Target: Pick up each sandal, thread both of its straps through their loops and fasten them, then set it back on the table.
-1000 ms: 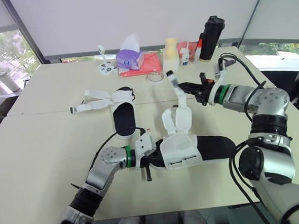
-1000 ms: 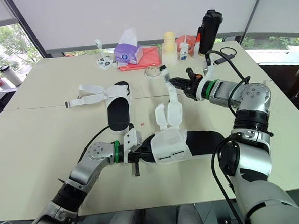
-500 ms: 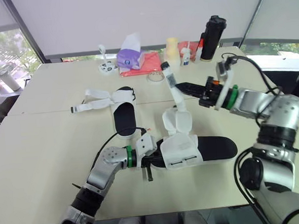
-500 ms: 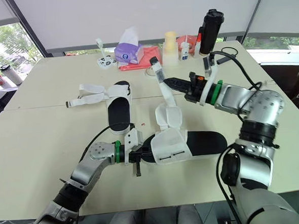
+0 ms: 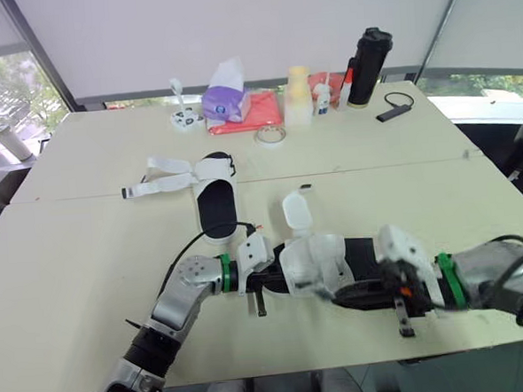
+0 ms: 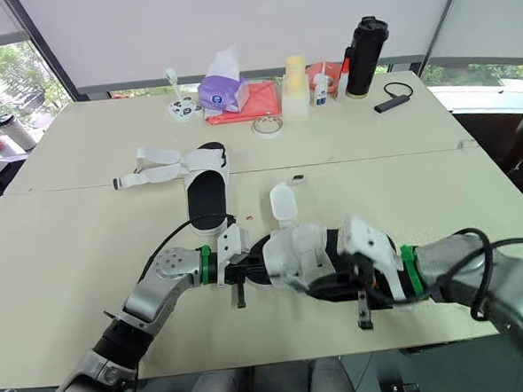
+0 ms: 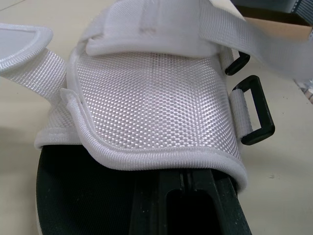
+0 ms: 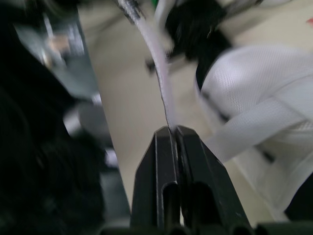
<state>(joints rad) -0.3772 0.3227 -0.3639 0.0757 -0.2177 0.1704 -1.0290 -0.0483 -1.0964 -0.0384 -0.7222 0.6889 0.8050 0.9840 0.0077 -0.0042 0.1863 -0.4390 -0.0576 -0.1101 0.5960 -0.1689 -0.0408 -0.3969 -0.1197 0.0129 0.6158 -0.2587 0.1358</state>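
The near sandal [image 5: 363, 259], black sole with a white mesh upper [image 7: 146, 103], lies at the table's front. My left gripper [image 5: 260, 280] is shut on its toe end. Low beside the upper on the near side, my right gripper [image 5: 327, 291] is shut on the white strap [image 8: 162, 83], which runs across the upper. Two black loops [image 7: 252, 115] sit on the upper's side. One white flap [image 5: 295, 213] stands up behind. The second sandal [image 5: 216, 201] lies further back with its straps [image 5: 167, 172] spread open to the left.
Along the far edge stand a purple tissue pack [image 5: 224, 99] on a red cloth, a tape roll [image 5: 271, 136], a cream bottle [image 5: 300, 94] and a black flask [image 5: 369, 65]. A small black device [image 5: 396, 109] lies at the far right. The table's front edge is close to my right forearm.
My right arm has swung from behind and above the sandal down to its near side, drawing the raised strap over the upper. The left gripper has stayed on the toe.
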